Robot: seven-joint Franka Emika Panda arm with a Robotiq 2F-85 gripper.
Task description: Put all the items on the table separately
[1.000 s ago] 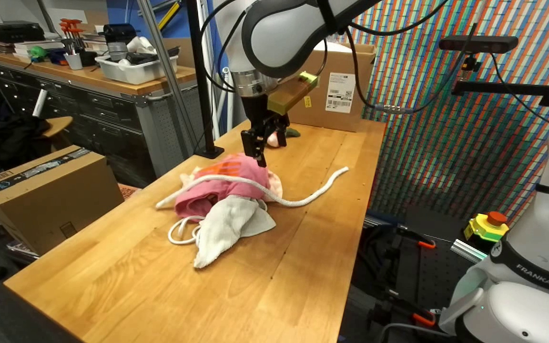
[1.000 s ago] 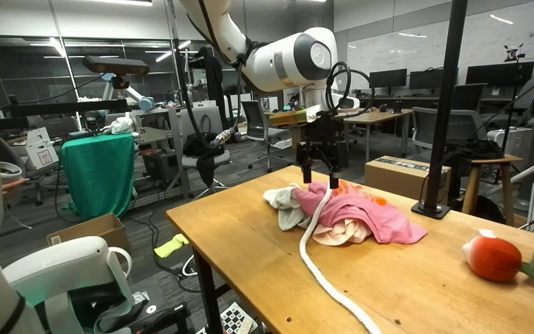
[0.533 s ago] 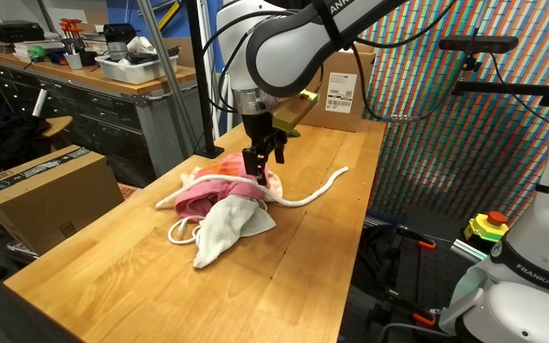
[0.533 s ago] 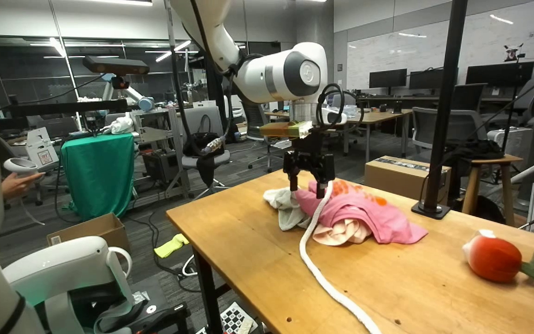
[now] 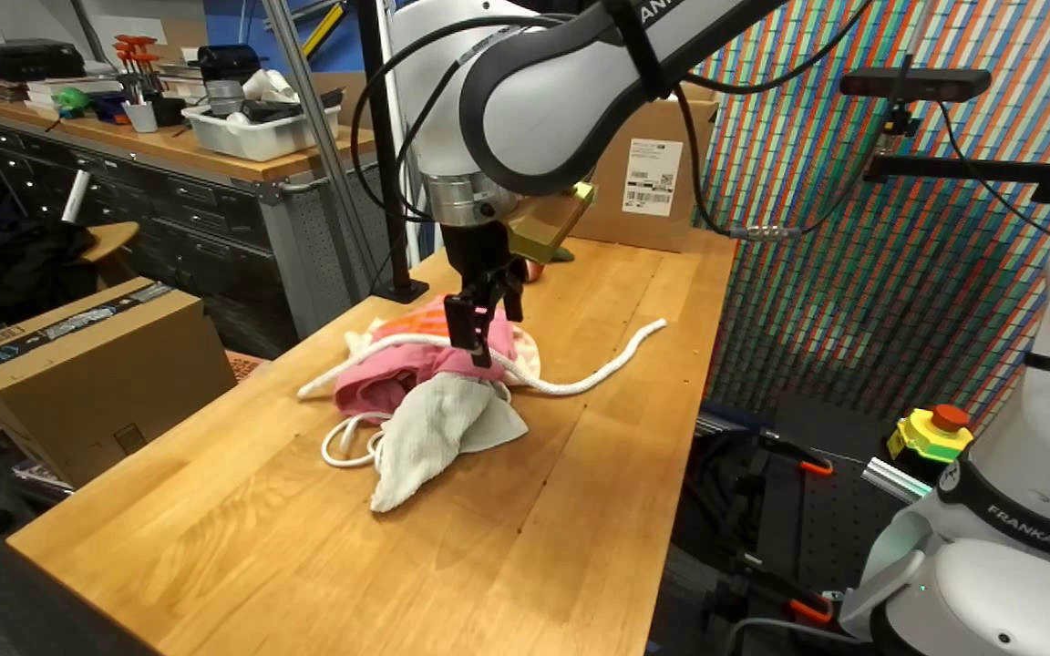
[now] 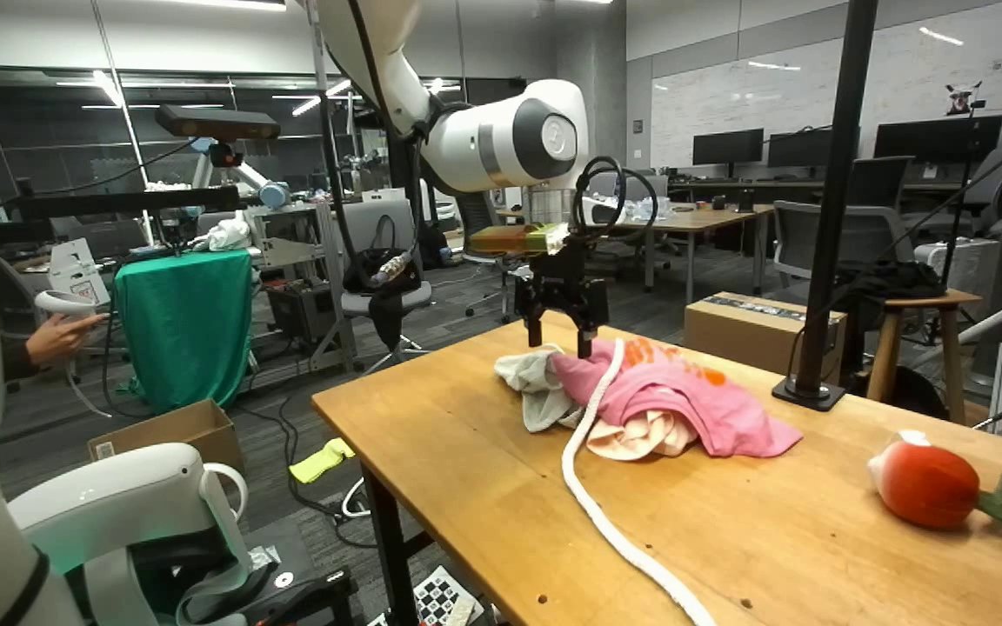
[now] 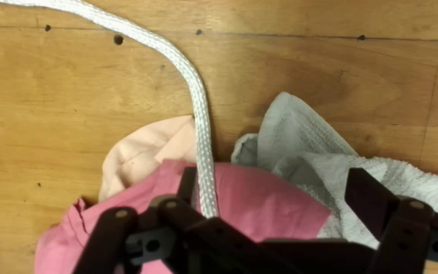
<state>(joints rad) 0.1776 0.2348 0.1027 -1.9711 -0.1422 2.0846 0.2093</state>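
- White cloth [image 6: 537, 400], touching the pink cloth [image 6: 705, 406] on the table [image 6: 466, 461]: a low grasp could take both.
- My claw [image 6: 560, 342], jaws wide and empty, over the cloths: lowered too far, it may strike the table.
- White rope [image 6: 586, 498], lying across the pink cloth: lifting that cloth could drag it along.
- Pink cloth, bunched: a shallow pinch might slip.
- Red-orange object [image 6: 930, 485], well apart from these: unlikely to snag.

Pink cloth [image 6: 692, 396], orange blotches [image 6: 714, 377] on it. Peach fabric [image 7: 143, 148] along its edge. Rope [image 7: 200, 110] lying across it: white, flecked weave. Against it, a greyish-white cloth [image 5: 437, 442]. Well apart from it, a bulb-shaped object [image 6: 929, 482], red-orange, pale-tipped, green-leaved. Gripper [image 6: 560, 343] above it black. Table [image 5: 288, 551] under it honey-brown, dark-specked.
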